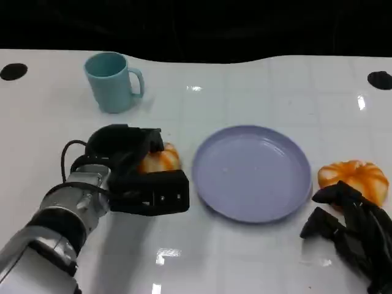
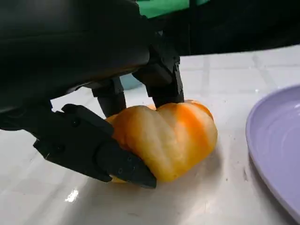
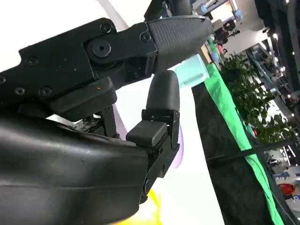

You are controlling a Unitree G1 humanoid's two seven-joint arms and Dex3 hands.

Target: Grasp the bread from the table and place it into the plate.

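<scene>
Orange bread [image 2: 171, 138] left of plate [image 1: 211, 184] was clamped in my left hand [image 1: 138, 174]; right hand's [image 1: 352, 229] grip I couldn't tell.

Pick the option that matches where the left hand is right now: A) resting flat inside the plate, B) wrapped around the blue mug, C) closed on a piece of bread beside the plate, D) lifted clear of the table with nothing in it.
C: the left hand has its fingers clamped around the bread, on the table beside the plate.
</scene>
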